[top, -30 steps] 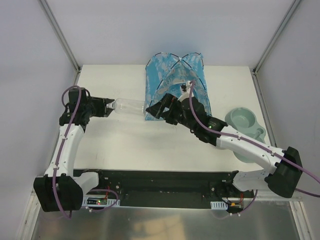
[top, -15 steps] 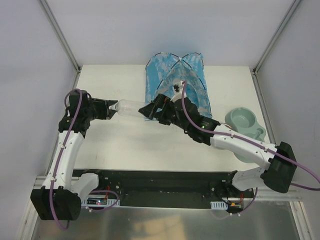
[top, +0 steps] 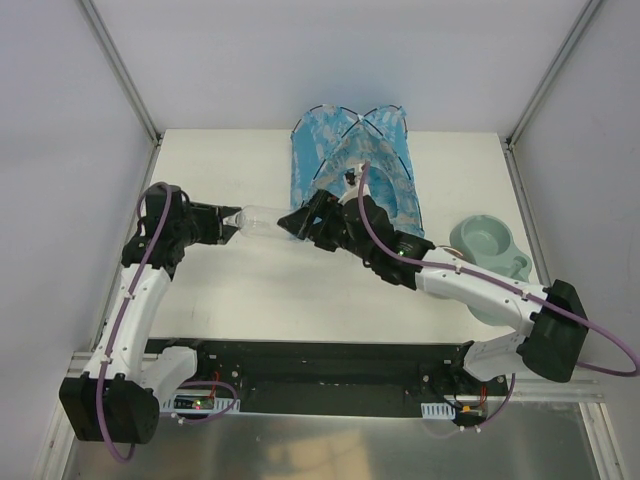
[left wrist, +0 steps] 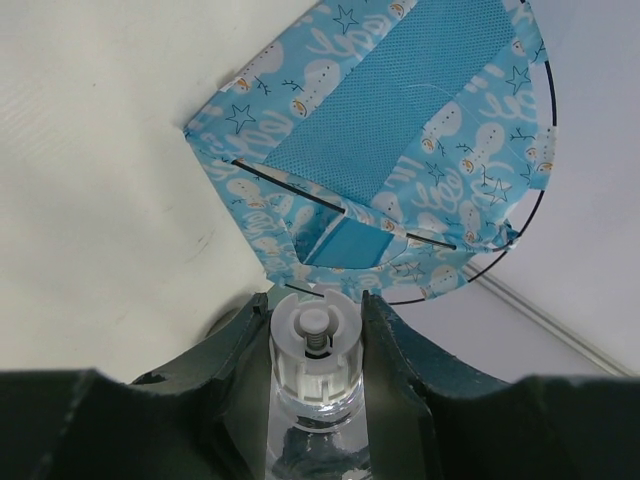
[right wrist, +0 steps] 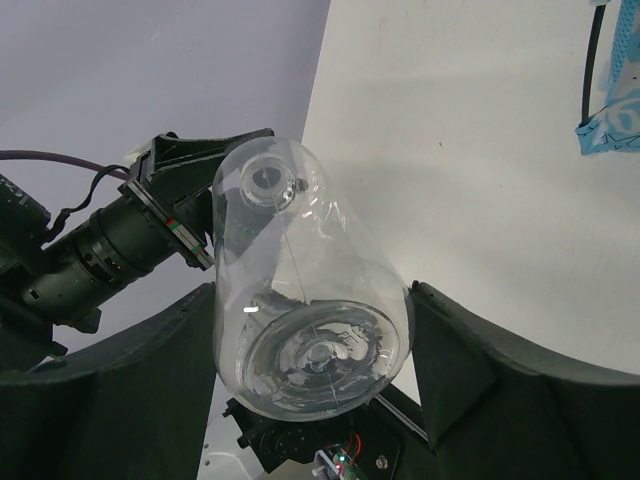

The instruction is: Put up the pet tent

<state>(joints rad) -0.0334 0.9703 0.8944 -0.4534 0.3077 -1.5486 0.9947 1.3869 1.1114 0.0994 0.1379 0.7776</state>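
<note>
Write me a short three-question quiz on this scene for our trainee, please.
1. True or false: the left gripper holds the clear bottle at its capped neck.
2. Which end of the bottle do the right gripper fingers flank? A) the base B) the cap C) neither end
3. Fill in: in the top view, to the right of the pet tent sits a pale green ____.
Key: 1 true; 2 A; 3 bowl.
</note>
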